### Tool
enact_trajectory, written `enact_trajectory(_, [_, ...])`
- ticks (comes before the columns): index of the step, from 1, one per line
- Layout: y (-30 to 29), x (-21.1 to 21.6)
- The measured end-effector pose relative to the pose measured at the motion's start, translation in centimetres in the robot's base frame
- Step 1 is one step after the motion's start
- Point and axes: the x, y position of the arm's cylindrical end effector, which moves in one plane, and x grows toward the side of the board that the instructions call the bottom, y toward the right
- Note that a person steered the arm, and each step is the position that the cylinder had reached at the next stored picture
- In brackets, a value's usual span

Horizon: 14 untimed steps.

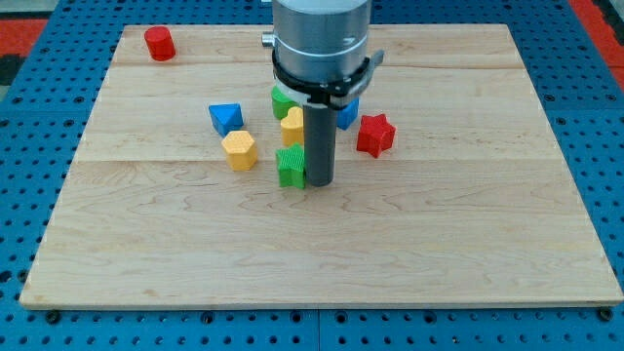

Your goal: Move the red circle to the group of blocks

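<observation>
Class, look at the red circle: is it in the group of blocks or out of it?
Out. The red circle sits alone near the view's top left; my tip is in the group, beside the green block.

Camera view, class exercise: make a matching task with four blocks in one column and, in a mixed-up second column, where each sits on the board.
Column 1
1. red circle
2. red star
3. blue triangle
4. green block

Column 2
A. touching my tip, on its left in the view
B. alone near the board's top left corner
C. at the group's right edge
D. at the group's left edge, above the yellow hexagon

Pairs: 1-B, 2-C, 3-D, 4-A
</observation>
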Motion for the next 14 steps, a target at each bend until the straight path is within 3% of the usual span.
enact_trajectory(1, [0.5,-0.9])
enact_trajectory(2, [5.0,5.6])
enact_trajectory(3, [-1.8,9.4])
enact_trajectory(4, [-11.7,7.5])
enact_trajectory(5, [-20.4,2.5])
enact_trajectory(7, [-28.9,-0.4])
enact_trajectory(8, [-30.8,-6.0])
enact_trajectory(10, [-28.0,-23.4])
enact_trajectory(11, [-22.7,-25.7])
enact_trajectory(12, [-16.2,-18.2])
enact_trajectory(13, [-19.1,-17.9])
enact_trajectory(14, [-18.5,-13.7])
